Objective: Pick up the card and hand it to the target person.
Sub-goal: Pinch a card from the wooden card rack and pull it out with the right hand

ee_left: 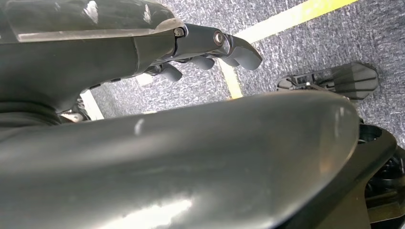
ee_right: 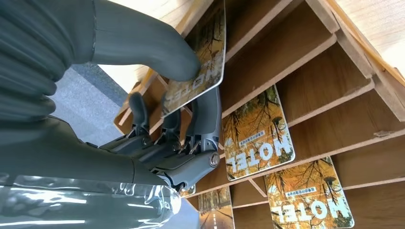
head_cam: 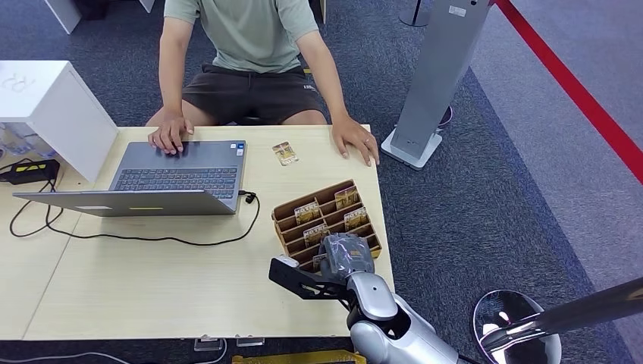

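My right hand (head_cam: 345,254) is down at the near end of the brown card rack (head_cam: 284,211) on the table. Close up, its thumb (ee_right: 143,45) and a finger (ee_right: 210,114) pinch a yellow "HOTEL" card (ee_right: 203,62) that still stands in its slot. More such cards (ee_right: 258,133) lean in the other slots. One loose card (head_cam: 285,153) lies flat in front of the seated person (head_cam: 250,45), whose hand (head_cam: 355,139) rests on the table's far edge. My left hand (ee_left: 210,45) hangs over grey carpet, fingers held out nearly straight, holding nothing.
An open grey laptop (head_cam: 182,171) with a black cable (head_cam: 152,236) takes up the table's left half; the person's other hand (head_cam: 170,135) rests on it. A white box (head_cam: 53,106) stands at far left. A grey stand (head_cam: 436,76) rises right of the table.
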{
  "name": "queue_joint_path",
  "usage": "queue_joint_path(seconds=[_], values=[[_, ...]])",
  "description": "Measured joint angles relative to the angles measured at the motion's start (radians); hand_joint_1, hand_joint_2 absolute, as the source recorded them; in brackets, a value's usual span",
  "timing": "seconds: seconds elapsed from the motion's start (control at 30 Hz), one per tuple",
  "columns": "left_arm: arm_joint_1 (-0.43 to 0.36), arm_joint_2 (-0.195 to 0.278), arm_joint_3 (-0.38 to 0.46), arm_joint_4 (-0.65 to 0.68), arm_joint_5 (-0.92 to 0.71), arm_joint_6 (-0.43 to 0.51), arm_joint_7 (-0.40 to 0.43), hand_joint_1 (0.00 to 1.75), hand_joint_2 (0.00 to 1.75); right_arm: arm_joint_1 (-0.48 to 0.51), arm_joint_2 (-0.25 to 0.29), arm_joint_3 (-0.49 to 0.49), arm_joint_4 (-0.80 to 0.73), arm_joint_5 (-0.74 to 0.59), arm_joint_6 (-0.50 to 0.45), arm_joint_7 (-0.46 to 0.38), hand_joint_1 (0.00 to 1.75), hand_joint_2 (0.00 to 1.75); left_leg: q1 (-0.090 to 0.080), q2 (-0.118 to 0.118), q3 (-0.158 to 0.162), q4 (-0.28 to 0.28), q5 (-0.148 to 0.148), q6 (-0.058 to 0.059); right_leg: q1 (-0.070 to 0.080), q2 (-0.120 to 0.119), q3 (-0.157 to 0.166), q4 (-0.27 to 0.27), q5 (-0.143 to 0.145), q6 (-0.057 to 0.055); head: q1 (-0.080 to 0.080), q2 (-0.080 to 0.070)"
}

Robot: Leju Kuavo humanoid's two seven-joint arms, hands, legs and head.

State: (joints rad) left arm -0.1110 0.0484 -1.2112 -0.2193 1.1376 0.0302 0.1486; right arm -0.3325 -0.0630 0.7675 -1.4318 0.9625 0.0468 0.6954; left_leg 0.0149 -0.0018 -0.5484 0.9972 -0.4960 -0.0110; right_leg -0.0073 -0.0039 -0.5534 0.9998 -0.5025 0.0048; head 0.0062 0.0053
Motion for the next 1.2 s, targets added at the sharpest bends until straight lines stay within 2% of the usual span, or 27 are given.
queue_joint_path(seconds=[0.83, 1.2], values=[[-0.002, 0.004, -0.015, 0.000, 0.004, 0.020, -0.020, 0.00, 0.00, -0.007, 0.000, 0.000, 0.007, 0.002, -0.027, -0.004, 1.45, 1.75, 0.000, 0.000, 0.001, 0.000, 0.000, 0.000, 0.000, 0.000, 0.001, 0.000, 0.000, 0.000, 0.000, 0.000], [-0.002, 0.004, -0.017, 0.003, 0.007, 0.018, -0.021, 0.00, 0.00, -0.092, -0.017, -0.012, -0.109, 0.039, -0.030, -0.001, 1.45, 1.75, 0.000, 0.000, 0.001, 0.000, 0.000, 0.000, 0.000, 0.000, 0.000, 0.000, 0.000, 0.000, 0.000, 0.000]])
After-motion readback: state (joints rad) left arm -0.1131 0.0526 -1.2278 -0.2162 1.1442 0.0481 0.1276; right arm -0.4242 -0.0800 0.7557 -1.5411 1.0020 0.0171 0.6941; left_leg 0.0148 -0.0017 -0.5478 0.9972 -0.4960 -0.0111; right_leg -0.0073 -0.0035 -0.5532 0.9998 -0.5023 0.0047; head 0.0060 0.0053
